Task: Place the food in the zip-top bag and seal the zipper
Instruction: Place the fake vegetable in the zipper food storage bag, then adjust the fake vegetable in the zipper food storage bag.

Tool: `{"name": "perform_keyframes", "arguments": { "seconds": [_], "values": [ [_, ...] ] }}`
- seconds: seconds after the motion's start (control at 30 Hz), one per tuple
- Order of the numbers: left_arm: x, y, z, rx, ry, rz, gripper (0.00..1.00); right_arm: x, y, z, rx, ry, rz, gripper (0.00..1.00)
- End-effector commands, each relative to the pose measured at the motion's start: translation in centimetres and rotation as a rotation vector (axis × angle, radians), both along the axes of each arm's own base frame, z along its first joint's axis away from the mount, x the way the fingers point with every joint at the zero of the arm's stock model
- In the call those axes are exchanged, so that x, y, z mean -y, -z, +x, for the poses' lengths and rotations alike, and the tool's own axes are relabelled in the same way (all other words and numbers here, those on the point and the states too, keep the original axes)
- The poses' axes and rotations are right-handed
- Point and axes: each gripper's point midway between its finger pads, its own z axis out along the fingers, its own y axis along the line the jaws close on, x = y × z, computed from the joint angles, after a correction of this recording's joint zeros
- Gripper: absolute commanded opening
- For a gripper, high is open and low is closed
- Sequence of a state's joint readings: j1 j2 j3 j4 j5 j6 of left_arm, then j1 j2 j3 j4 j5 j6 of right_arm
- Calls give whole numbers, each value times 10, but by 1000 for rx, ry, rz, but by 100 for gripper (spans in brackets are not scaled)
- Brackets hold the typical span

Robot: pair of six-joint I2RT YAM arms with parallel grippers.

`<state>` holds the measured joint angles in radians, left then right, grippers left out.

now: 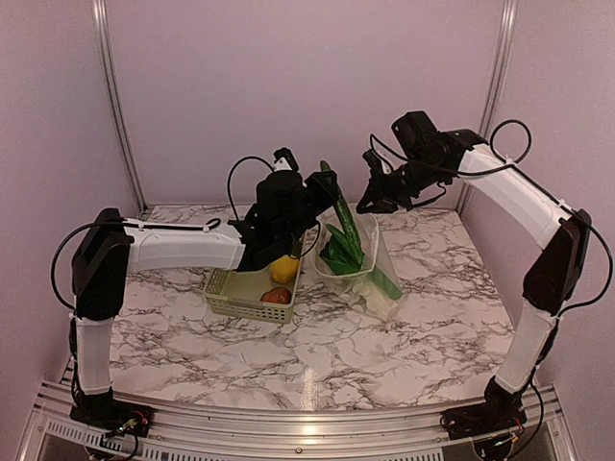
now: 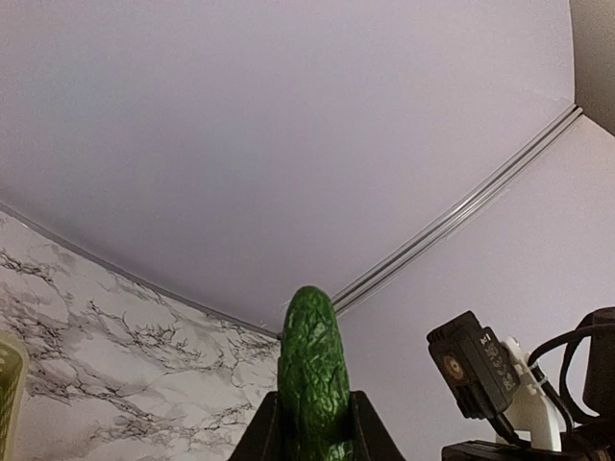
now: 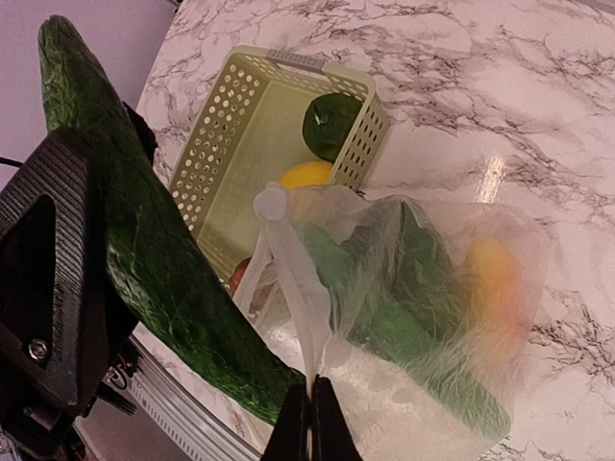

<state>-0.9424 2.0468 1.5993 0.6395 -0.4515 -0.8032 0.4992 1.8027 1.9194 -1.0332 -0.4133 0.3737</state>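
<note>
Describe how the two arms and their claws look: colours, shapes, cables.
The left arm and right arm match: white tubular links between bulky black joint housings, with thin black cables looping outside. The left claw and right claw are matte black with angular, tapering fingers.

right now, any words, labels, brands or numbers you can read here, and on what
None can be read.
The bag, basket and cucumber show no print.
A round mark on the black module in the left wrist view is too blurred to read.
</note>
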Motion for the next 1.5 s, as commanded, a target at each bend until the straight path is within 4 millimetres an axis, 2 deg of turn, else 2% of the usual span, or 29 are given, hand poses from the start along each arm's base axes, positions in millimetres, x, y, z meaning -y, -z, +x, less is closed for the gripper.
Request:
{"name": "perform_keyframes", "arguments": {
  "seconds": [0.0,0.1,0.17,0.3,0.47,0.57,0.6,0.63,0.77,0.9,1.0,1.1,1.17,1.3,1.33,1.47],
  "values": [
    [12,41,-5,-124,-16,-121,3,3,-14,5,19,11,28,0],
    [19,67,-15,-208,21,-149,22,2,-15,4,16,3,37,0],
    [14,64,-19,-199,16,-131,33,2,-15,4,18,-2,39,0],
    [1,45,-14,-210,-37,-26,62,2,-15,5,22,-10,41,0],
    [-4,8,-3,-162,-18,29,77,5,-16,5,28,-8,39,0],
    [-20,-12,5,-133,-14,57,82,8,-15,4,31,-3,36,0],
    [-25,-16,7,-131,-12,71,96,8,-14,4,31,-2,38,0],
    [-29,-17,8,-129,1,92,99,8,-13,3,30,-2,40,0],
    [-35,-6,5,-158,122,222,99,8,-10,3,27,3,49,0],
    [-29,16,-20,-170,306,390,97,6,-13,6,37,5,58,0],
    [-30,34,-41,-206,424,582,86,6,-14,7,41,6,57,0],
    [-52,68,-55,-338,445,734,73,6,-12,7,40,4,55,0],
    [-64,81,-61,-400,433,754,62,5,-10,8,38,4,56,0],
    [-56,101,-76,-451,538,726,33,4,-10,8,39,1,60,0],
    [-52,105,-78,-469,560,721,29,4,-10,8,39,0,60,0],
    [-43,113,-76,-514,580,706,29,3,-9,9,39,-10,59,0]
  ]
}}
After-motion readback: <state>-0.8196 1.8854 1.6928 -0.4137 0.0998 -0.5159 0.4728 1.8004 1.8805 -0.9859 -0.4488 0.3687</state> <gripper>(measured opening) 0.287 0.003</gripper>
